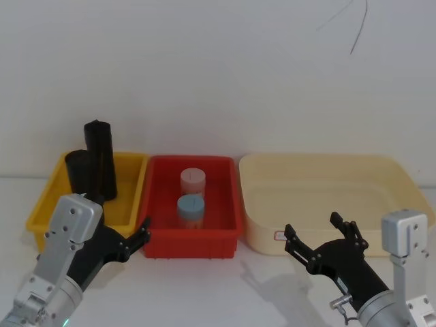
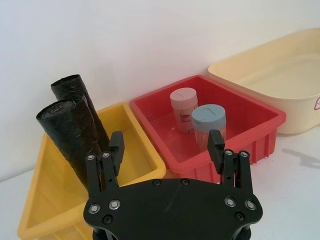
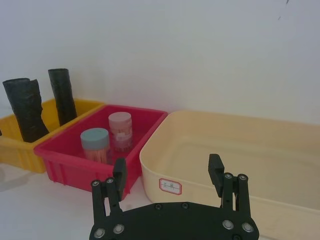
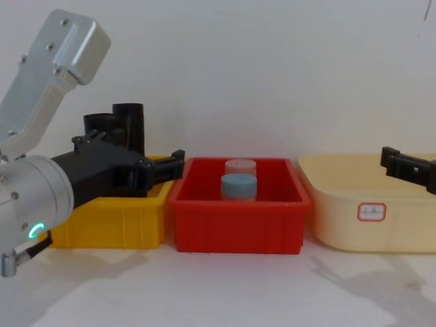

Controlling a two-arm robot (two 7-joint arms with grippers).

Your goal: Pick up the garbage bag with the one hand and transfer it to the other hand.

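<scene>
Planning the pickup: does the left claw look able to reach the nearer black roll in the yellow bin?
Probably yes: the left claw is open, the nearer garbage bag roll stands above the yellow bin rim, nothing between.

The garbage bag [image 2: 67, 132] is a matte black, wrinkled roll. It stands nearly upright at the back left of a yellow bin [image 2: 145, 150], just beside a second black roll [image 2: 80, 97]. No hand touches it. The left hand [image 2: 166, 145], black on a silver cylinder with a green ring light, hangs above the desk in front of the yellow bin with its fingers spread. The right hand [image 1: 313, 227], black and slim, hangs with its fingers spread before a cream bin [image 1: 320, 163].
</scene>
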